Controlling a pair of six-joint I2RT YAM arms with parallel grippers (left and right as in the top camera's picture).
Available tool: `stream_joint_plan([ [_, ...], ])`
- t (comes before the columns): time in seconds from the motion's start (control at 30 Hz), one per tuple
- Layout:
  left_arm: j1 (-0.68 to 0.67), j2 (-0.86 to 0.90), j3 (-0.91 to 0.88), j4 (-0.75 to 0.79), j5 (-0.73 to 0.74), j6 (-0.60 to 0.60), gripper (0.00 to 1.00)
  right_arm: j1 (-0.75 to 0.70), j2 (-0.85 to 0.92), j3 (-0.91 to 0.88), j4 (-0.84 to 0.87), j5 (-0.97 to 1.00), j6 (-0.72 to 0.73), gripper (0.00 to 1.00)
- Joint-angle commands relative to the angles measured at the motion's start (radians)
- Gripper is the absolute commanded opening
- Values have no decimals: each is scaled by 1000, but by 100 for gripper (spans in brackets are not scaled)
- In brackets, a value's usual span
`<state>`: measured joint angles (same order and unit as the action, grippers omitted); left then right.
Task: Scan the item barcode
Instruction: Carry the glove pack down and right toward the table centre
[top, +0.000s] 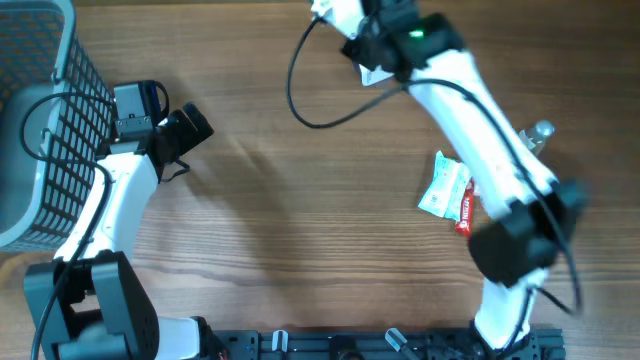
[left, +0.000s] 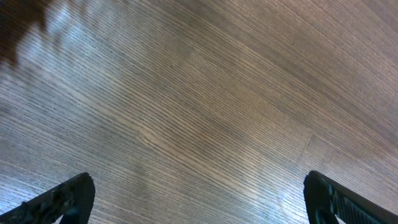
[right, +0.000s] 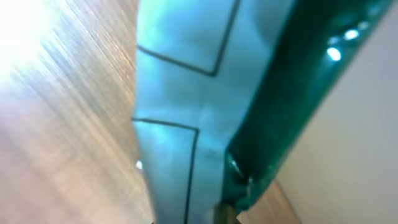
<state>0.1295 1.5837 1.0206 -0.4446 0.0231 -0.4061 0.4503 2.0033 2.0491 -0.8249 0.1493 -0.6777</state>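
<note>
right tool (top: 378, 62) clamped on a green-white packet (right: 186, 93), well away from the basket (top: 40, 120); left tool (left: 199, 190) wide open, empty, beside it

Mesh basket (top: 70, 80) on a wooden table (top: 300, 220)
The grey basket stands at the table's far left edge.

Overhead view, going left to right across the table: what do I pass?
Grey mesh basket → left gripper → black cable loop → green-and-white snack packet → clear bottle.
</note>
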Motion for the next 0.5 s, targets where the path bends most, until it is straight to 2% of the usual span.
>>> stream_joint_plan([
  [0.0, 4, -13, 14, 0, -10, 2, 100, -2, -73, 6, -167, -40, 242, 5],
  [0.1, 4, -13, 14, 0, -10, 2, 100, -12, -76, 2, -373, -124, 443, 5],
  [0.2, 4, -13, 14, 0, -10, 2, 100, -26, -76, -43, -508, -196, 678, 5],
  [0.3, 4, -13, 14, 0, -10, 2, 100, -27, -76, -109, -628, -203, 815, 5],
  [0.47, 4, -13, 14, 0, -10, 2, 100, -27, -76, -240, -684, -203, 1011, 4],
])
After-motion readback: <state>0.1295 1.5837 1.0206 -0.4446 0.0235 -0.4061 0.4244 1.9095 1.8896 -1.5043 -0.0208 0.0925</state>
